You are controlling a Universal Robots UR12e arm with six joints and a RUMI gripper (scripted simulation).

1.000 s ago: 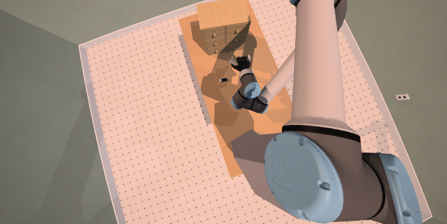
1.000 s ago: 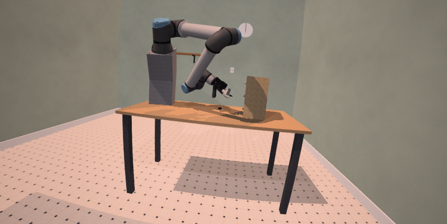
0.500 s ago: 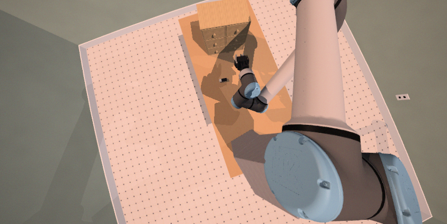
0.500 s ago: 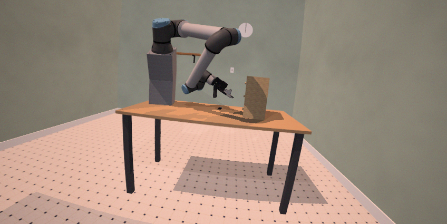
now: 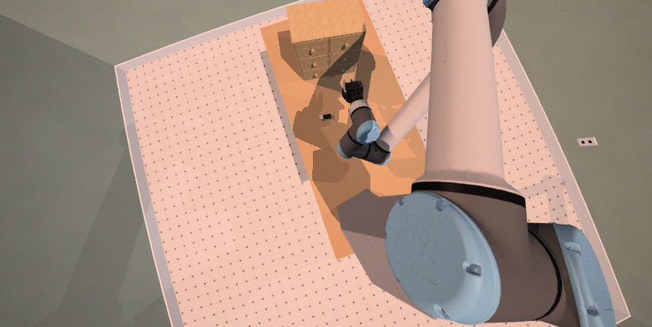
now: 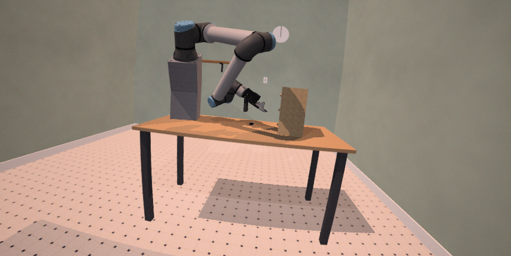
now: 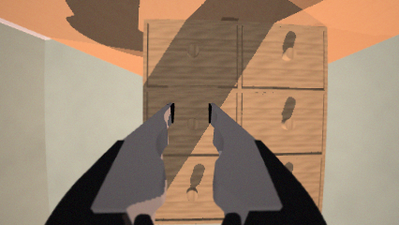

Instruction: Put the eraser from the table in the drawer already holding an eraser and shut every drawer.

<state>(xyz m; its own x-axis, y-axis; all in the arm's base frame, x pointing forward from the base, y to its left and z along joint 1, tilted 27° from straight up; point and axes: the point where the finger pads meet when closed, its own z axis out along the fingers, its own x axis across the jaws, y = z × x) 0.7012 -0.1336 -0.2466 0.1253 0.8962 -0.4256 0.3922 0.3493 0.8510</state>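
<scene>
The wooden chest (image 5: 327,38) stands upright at the far end of the table, with two columns of three drawers, all shut. It also shows in the side view (image 6: 293,111) and fills the wrist view (image 7: 234,117). A small dark eraser (image 5: 326,116) lies on the table in front of the chest, to the side of my arm; it also shows in the side view (image 6: 251,123). My gripper (image 7: 191,104) (image 6: 263,109) hovers above the table a short way from the drawer fronts. Its fingers stand narrowly apart with nothing between them, lined up with a middle-row knob (image 7: 192,124).
The arm's grey pedestal (image 6: 184,88) stands on the table end opposite the chest. The table is narrow, with long edges on both sides of the chest and eraser. My forearm and elbow (image 5: 366,138) hang over the table's middle.
</scene>
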